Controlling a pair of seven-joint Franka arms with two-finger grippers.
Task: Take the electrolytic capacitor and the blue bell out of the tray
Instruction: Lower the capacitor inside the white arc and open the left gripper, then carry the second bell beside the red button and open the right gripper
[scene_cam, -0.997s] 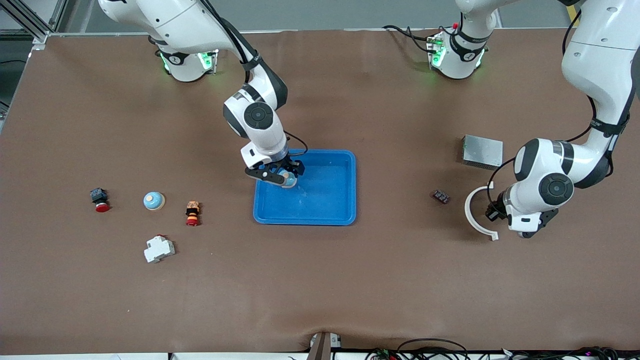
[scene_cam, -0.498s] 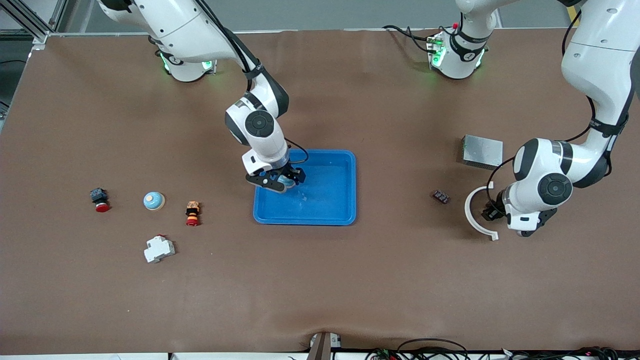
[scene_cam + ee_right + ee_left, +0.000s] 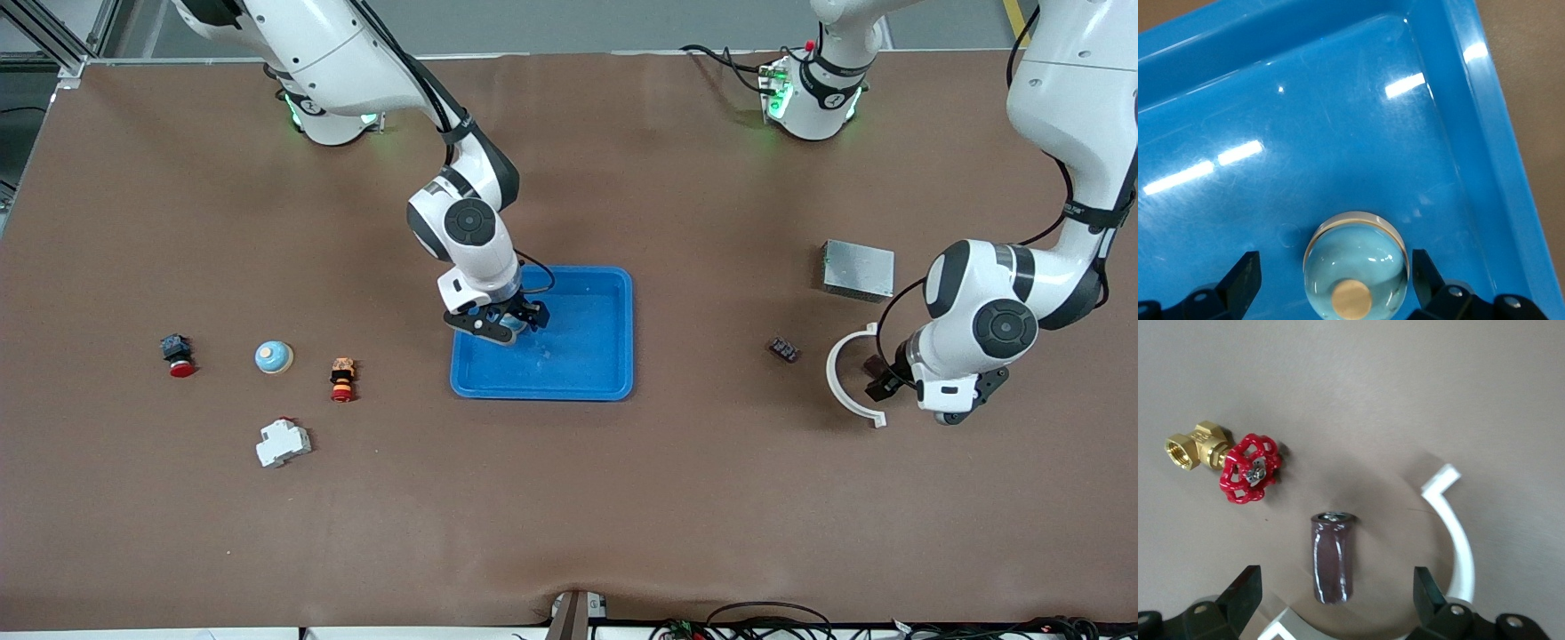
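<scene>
- Right gripper (image 3: 1335, 283) low in the tray (image 3: 587, 378), at the corner toward the right arm's end and farther from the front camera; fingers (image 3: 1245, 273) spread wide either side of the blue bell (image 3: 1355, 267), not clamped on it.
- Blue bell sitting dome-up on the tray floor, beside the rim; nothing lifted yet.
- Left gripper (image 3: 1335, 600) released and empty, above the electrolytic capacitor (image 3: 1332, 557), which lies on its side on the table inside the curve of a white arc piece (image 3: 845, 378), well apart from the tray.
- Brass valve with red handwheel (image 3: 1228, 457) near the capacitor.
- A second blue bell (image 3: 273, 356) out on the table toward the right arm's end, among a red pushbutton (image 3: 178, 354) and a white breaker (image 3: 283, 442).
- Risk, judged: smooth rounded dome likely to squirt out of closing fingers if pinched too high; rim close by, so a finger could catch the wall or drag the tray.
- Risk, judged: capacitor round, apt to roll if nudged as the left arm moves off.
</scene>
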